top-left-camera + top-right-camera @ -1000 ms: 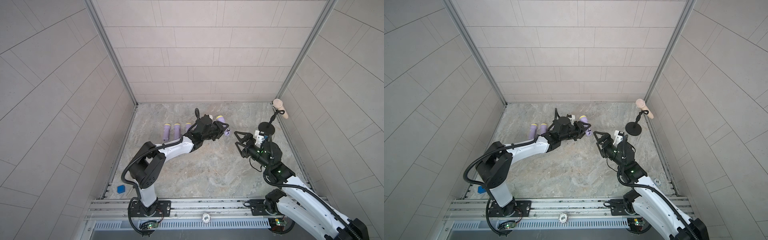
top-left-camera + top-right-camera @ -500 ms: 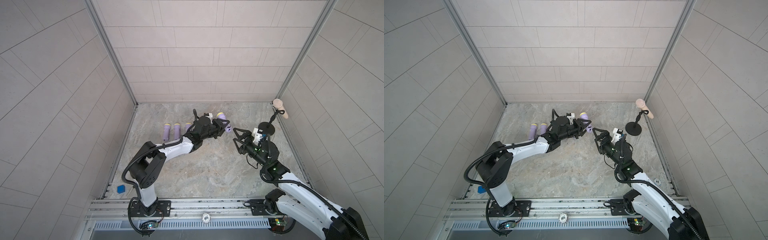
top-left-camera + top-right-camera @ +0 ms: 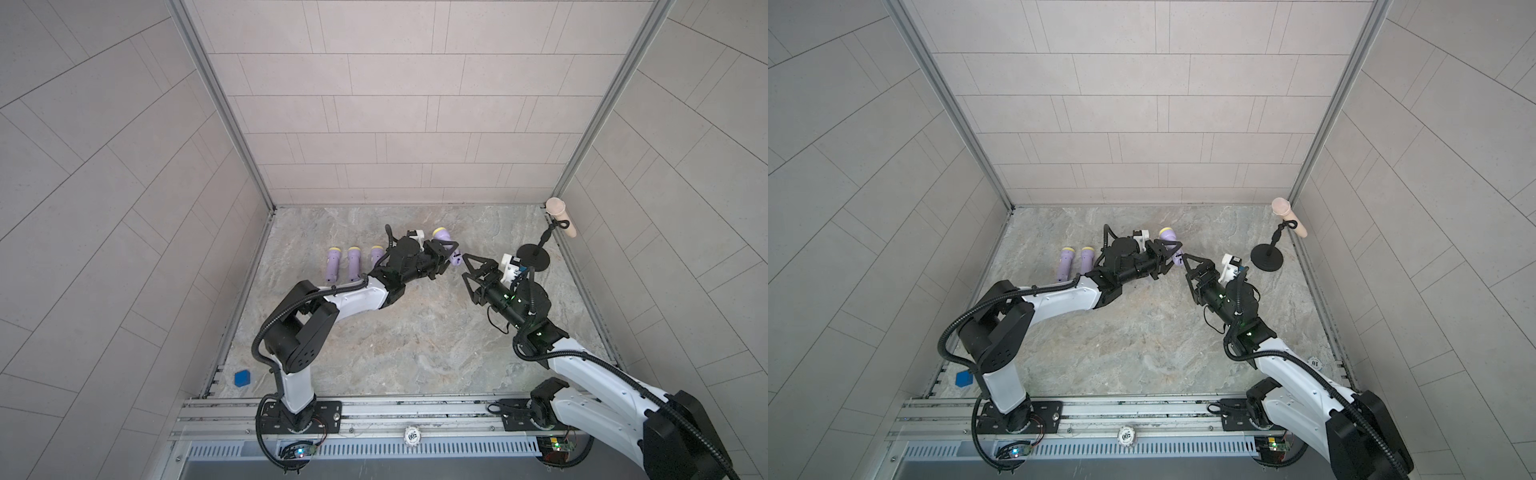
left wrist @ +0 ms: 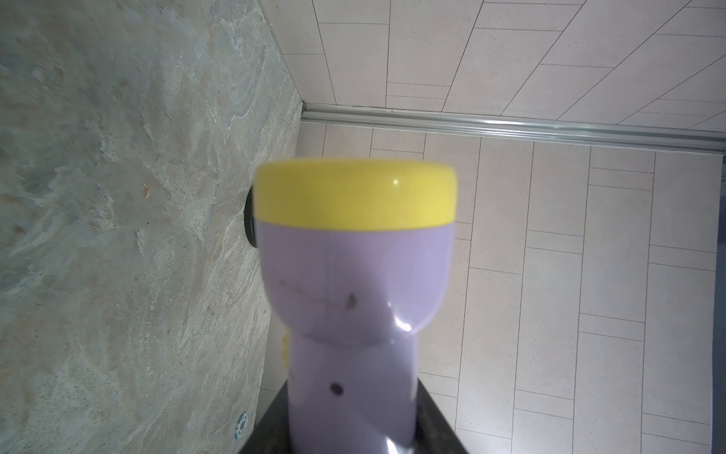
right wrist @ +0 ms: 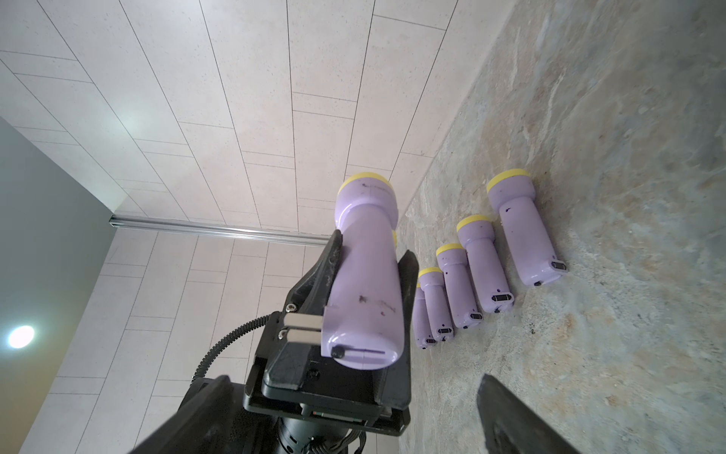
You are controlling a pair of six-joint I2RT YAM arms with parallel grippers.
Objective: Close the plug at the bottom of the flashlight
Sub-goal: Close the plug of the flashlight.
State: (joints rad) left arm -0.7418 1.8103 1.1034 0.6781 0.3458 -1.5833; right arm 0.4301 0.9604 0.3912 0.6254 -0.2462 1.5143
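two black-and-white robot arms reach toward each other over a tabletop [image 3: 395, 332] with a mottled grey-beige stone pattern, boxed in by pale matte tiled walls.

the left gripper [image 3: 441, 254] is clamped tight around a flashlight [image 5: 367, 283]. its two black wedge-shaped fingers press against opposite sides of the barrel and hold it up off the tabletop, near the middle rear of the workspace.

the flashlight is glossy lilac plastic with a few dark scuffs. it has a flared, bell-shaped head capped by a smooth yellow ring, narrowing to a neck and then widening into a flattened barrel. the head tilts toward the back wall and the base end faces the right arm. that base is a rounded oval face showing a thin dark slit and a small black stud [image 5: 336, 351] at one edge. whether the plug there is seated cannot be told.

the right gripper [image 3: 464, 265] is spread wide and holds nothing. its pointed black fingers form an open v just beside the base end, not touching it.

toward the left wall, a row of flashlights [image 5: 485, 271] in the same lilac and yellow lies side by side on the tabletop, each with a small black rectangular piece in its base. near the right wall is a black disc-based stand [image 3: 533, 258] carrying a pale beige cylinder [image 3: 561, 212].
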